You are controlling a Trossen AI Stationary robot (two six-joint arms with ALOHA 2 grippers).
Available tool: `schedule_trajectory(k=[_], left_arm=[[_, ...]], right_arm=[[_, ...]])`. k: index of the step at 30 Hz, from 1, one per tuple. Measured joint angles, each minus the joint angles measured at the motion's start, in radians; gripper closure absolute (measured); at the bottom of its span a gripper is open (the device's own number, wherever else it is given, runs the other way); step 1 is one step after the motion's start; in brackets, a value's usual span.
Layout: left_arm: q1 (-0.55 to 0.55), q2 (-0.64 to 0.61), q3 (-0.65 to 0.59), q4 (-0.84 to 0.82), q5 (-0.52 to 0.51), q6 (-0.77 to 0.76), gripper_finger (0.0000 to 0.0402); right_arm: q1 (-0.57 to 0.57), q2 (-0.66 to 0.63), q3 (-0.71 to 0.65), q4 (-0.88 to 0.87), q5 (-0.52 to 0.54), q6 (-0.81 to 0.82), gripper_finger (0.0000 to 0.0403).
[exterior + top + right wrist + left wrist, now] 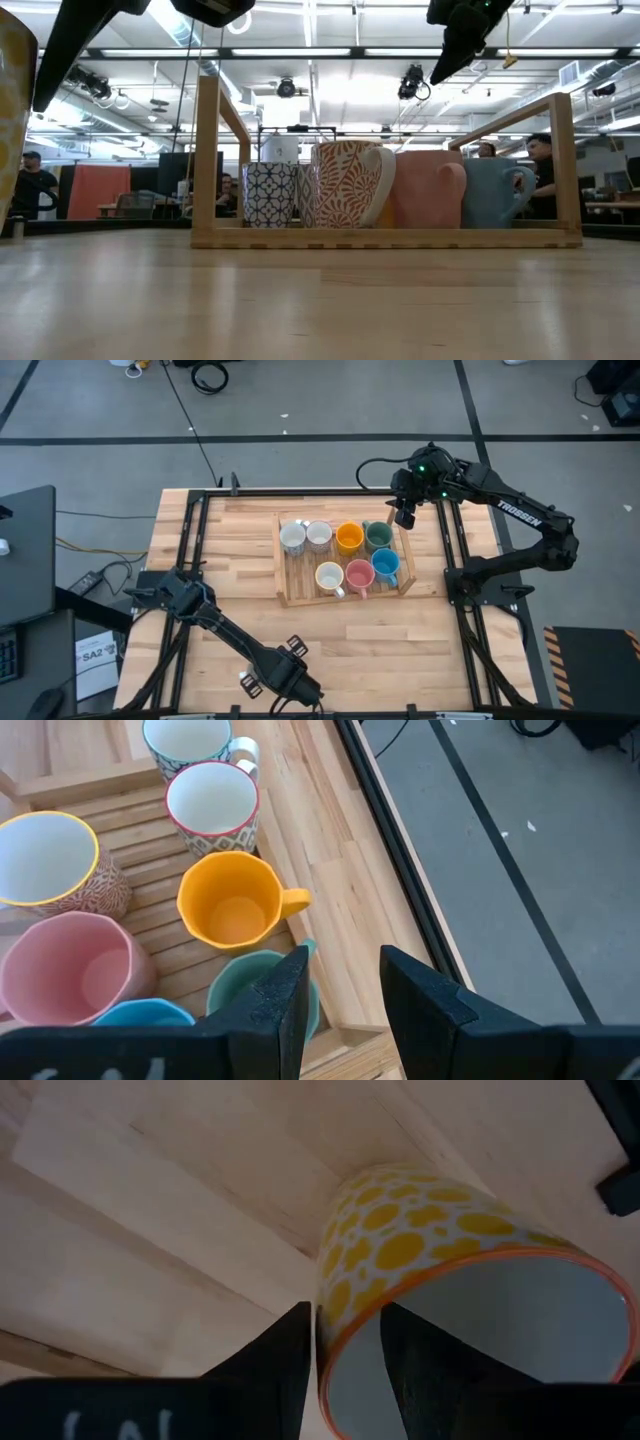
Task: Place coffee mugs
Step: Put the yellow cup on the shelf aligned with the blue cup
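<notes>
While right jaws point(340, 995) gape, left jaws point(345, 1355) close on a yellow-dotted, orange-rimmed mug point(440, 1250).

- The right arm point(520, 525) is dark and segmented, with white "TROSSEN" lettering along one link and a small green light near its wrist.
- The left arm point(215, 625) is dark too, with blocky black fingers point(275, 1370).

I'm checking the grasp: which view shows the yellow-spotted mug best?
The left wrist view: the left claw is closing on the yellow-spotted mug at its rim. The low view catches only an edge; the high and right wrist views show none.
</notes>
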State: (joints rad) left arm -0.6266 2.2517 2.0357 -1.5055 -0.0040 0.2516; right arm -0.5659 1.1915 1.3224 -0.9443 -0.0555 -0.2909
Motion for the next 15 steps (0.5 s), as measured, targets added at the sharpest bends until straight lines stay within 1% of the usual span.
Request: schedule_trajectory(k=[4,11,15], left_arm=[[0.000,0.000,0.000,-0.001,-0.001,-0.009,0.0299],[0.000,0.000,0.000,-0.002,0.000,-0.031,0.0371],[0.001,0.000,0.000,-0.003,-0.001,-0.032,0.0374]], right_arm=[[0.000,0.000,0.000,0.000,0.000,0.000,0.0271],[0.000,0.000,0.000,0.000,0.000,0.000,0.0271],[0.000,0.000,0.000,0.000,0.000,0.000,0.0271]])
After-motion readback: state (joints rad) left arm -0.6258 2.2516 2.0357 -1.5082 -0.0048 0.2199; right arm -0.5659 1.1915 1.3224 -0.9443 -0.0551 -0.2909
